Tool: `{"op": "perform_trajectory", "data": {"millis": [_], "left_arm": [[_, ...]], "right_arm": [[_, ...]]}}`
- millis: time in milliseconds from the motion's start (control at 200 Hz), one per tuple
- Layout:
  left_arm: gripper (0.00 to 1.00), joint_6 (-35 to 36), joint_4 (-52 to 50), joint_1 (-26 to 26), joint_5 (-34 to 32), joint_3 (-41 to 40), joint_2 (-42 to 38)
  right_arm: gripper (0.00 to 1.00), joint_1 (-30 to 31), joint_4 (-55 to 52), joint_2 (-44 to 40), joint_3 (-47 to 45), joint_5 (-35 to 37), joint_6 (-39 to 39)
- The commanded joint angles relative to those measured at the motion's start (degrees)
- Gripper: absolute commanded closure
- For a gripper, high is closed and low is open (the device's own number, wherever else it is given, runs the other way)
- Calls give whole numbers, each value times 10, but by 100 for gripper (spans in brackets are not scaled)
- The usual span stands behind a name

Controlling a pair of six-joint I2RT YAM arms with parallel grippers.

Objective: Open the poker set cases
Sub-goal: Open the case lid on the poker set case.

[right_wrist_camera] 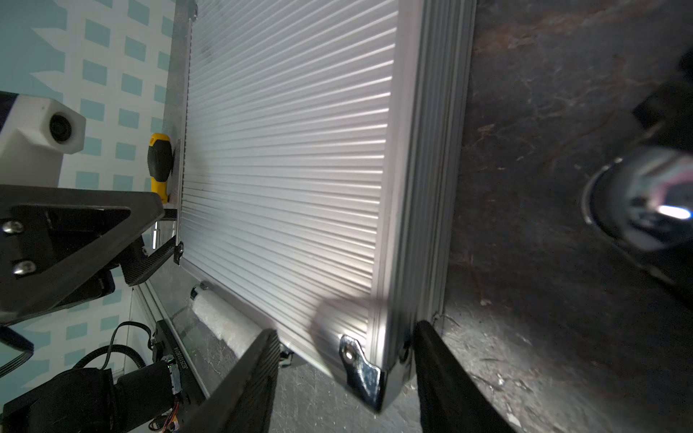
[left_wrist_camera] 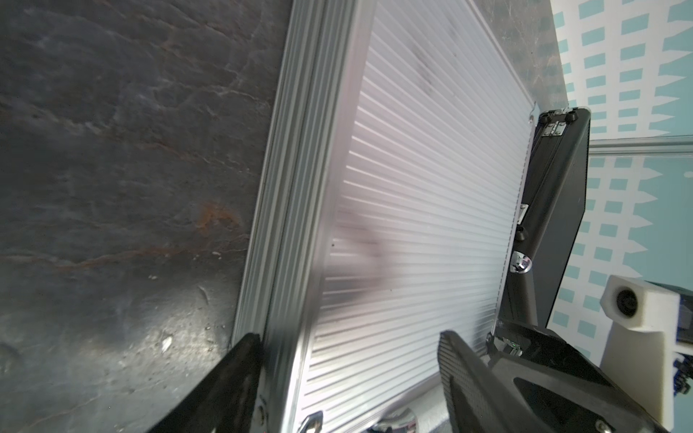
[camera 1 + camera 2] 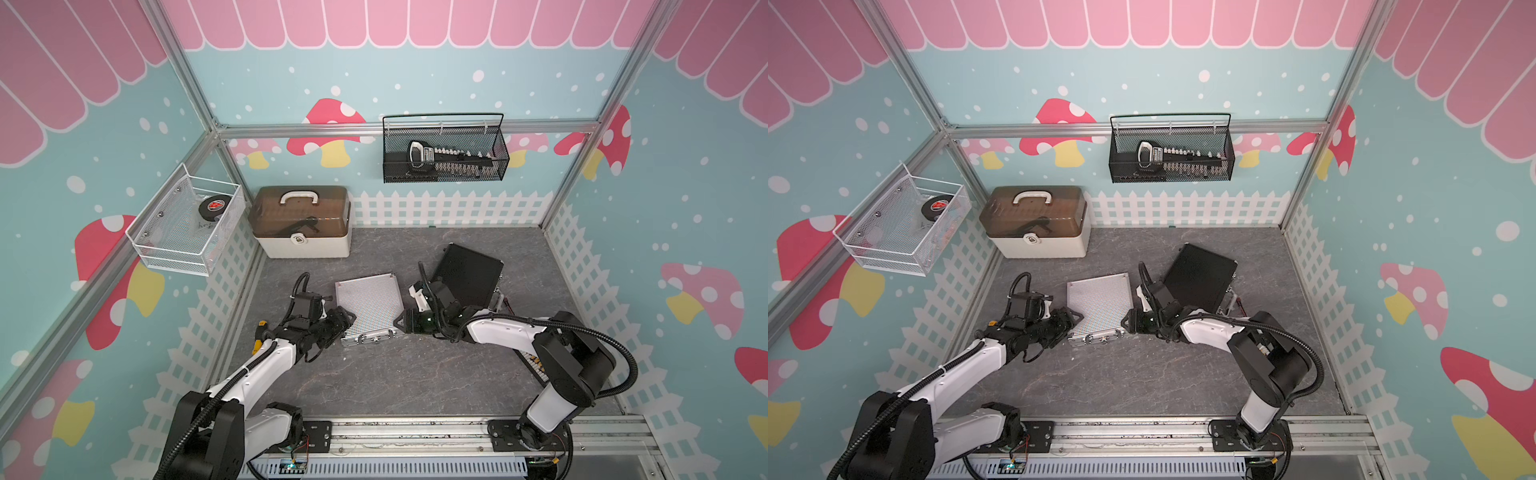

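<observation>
- Note the fingers (image 2: 472, 375) of the left gripper (image 2: 348, 337) spread wide across one near corner of the silver case (image 3: 368, 301), one beside the side wall, one over the ribbed lid, clamping nothing.
- Note much the same at the right gripper (image 1: 345, 333): fingers (image 1: 255, 375) set at a middling gap around the other near corner, with bare table visible between one finger and the lid edge, so no grip yet.
- Find the silver case lying flat and shut in the middle of the table (image 3: 395, 382), between the two arms, latches (image 3: 368, 337) facing the robot.
- Judge the step in hand as steadying this case before freeing the latches.
- Close on the corners just enough to stop sliding; avoid squeezing lid against base, to spare the latches extra load.
- Keep one gripper bracing and send the other along the near edge to flip the latches up, one at a time.
- Raise the lid from the near edge only after freeing both.
- Leave the black case (image 3: 467, 274) for later: near the silver one, just behind the right arm, partly hidden; cannot tell whether shut.
</observation>
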Motion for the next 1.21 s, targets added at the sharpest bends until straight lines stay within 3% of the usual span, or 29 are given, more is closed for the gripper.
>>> {"op": "perform_trajectory", "data": {"millis": [0,715,1201], "left_arm": [[27,-21,5,0,32,6,-15],[27,-53,-70,-1,51,84,-107],[28,-87,-69,-1,46,188,-74]], "right_arm": [[44,4,15,-27,1,-24,3],[46,6,-4,-147,14,-45,18],[47,-1,-1,-160,59,-35,50]]}}
